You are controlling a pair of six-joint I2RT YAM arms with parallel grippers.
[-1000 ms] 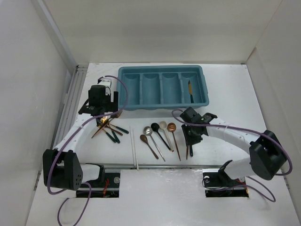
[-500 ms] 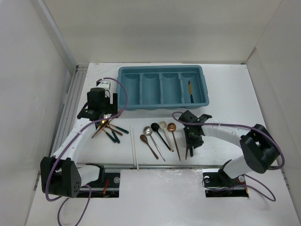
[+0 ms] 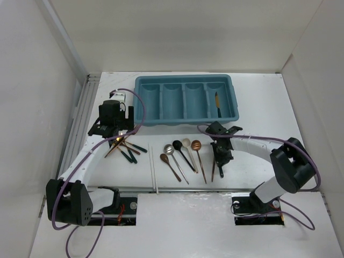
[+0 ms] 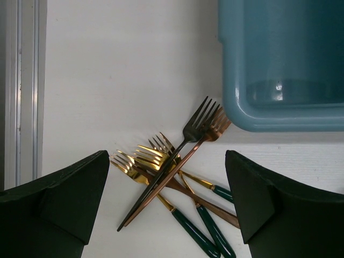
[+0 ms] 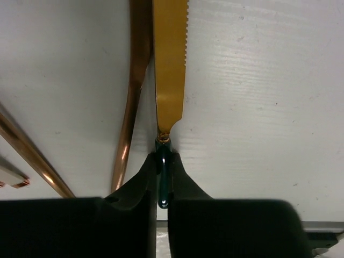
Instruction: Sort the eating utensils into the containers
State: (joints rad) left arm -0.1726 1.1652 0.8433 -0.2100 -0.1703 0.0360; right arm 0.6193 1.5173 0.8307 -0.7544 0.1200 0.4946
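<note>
Right gripper (image 5: 163, 171) fingers clamped on dark-green handle of gold-bladed knife (image 5: 170, 64), flat on white table (image 5: 258, 80), short of teal-blue four-slot plastic tray (image 3: 183, 79). Risk: narrow pinch, so knife may swivel or slip on lift; copper utensil shaft (image 5: 133, 102) just beside may drag along. Left gripper (image 4: 167, 177) fingers wide apart above crossed gold and copper forks (image 4: 177, 156). Most of handle visible between fingers.

knife (image 5: 170, 64) tip: cut off top | handle: mostly seen in right tool (image 5: 163, 174)
</note>
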